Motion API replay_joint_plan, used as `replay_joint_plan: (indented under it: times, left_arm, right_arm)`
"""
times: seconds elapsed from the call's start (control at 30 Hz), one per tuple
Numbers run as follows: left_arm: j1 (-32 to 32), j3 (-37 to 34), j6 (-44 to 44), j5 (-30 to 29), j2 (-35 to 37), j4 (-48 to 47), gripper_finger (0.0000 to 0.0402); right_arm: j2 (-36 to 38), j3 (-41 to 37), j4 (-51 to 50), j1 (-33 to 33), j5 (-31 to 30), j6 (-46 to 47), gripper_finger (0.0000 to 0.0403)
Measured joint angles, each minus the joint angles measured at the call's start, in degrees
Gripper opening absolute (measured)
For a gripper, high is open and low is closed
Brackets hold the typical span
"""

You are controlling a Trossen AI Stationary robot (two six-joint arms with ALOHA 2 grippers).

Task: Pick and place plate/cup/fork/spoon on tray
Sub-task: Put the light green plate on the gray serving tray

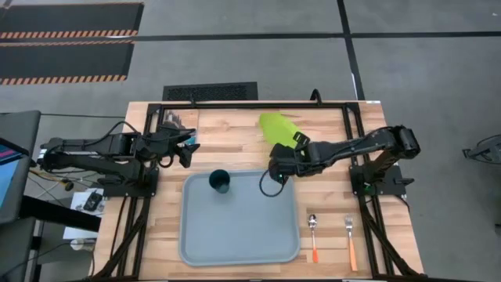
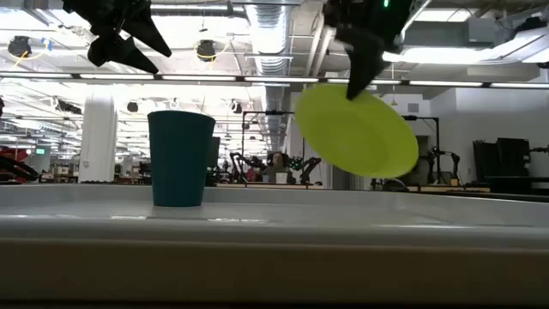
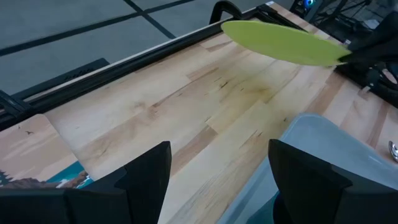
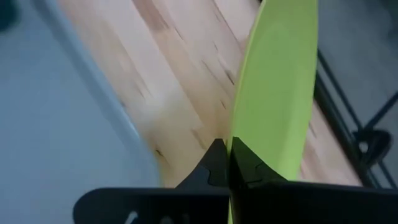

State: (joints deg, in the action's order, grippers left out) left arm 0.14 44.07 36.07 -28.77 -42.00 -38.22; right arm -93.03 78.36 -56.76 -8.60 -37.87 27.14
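Note:
The lime-green plate (image 1: 279, 128) is in the air over the bare table just beyond the tray's far right corner, held by my right gripper (image 1: 291, 153), which is shut on it. The plate also shows in the low view (image 2: 364, 133) and the left wrist view (image 3: 280, 42). The dark teal cup (image 1: 221, 182) stands upright on its base in the far left part of the grey-blue tray (image 1: 239, 235). The spoon (image 1: 312, 235) and the fork (image 1: 350, 241) lie flat on the table right of the tray. My left gripper (image 1: 190, 149) hovers open and empty left of the tray's far edge. My right gripper pinches the plate's rim (image 4: 235, 140) between its two fingers, on the side of the plate toward the tray. The fingers (image 2: 358, 64) come at it slanting down from above. The plate is lifted clear of the table and tilted steeply, its free part reaching toward the table's far edge.
Bare wood lies between the tray and the table's far edge (image 1: 235, 125). A black frame rail (image 1: 258, 104) runs along the far edge. The arm bases stand at the table's left (image 1: 125, 176) and right (image 1: 380, 180).

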Motion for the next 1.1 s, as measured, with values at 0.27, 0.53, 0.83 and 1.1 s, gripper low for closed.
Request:
replay_joint_plan:
  times: [0.27,0.53,0.83,1.1]
  left_arm:
    - [0.0,0.0,0.2,0.0,0.0,0.0,0.0257]
    - [0.0,0.0,1.1,0.3,0.0,0.0,0.0257]
    - [0.0,0.0,2.3,0.4,0.0,0.0,0.0257]
    - [0.0,0.0,2.6,0.3,0.0,0.0,0.0257]
  right_arm:
    - [0.0,8.3,-2.0,-9.2,-8.3,-3.1,0.0002]
    - [0.1,13.2,-2.6,-17.4,-10.7,-4.4,0.0002]
    - [0.1,14.5,-3.1,-28.7,-9.9,-3.6,0.0002]
    - [0.1,14.5,-2.7,-37.7,-8.6,-1.5,0.0002]
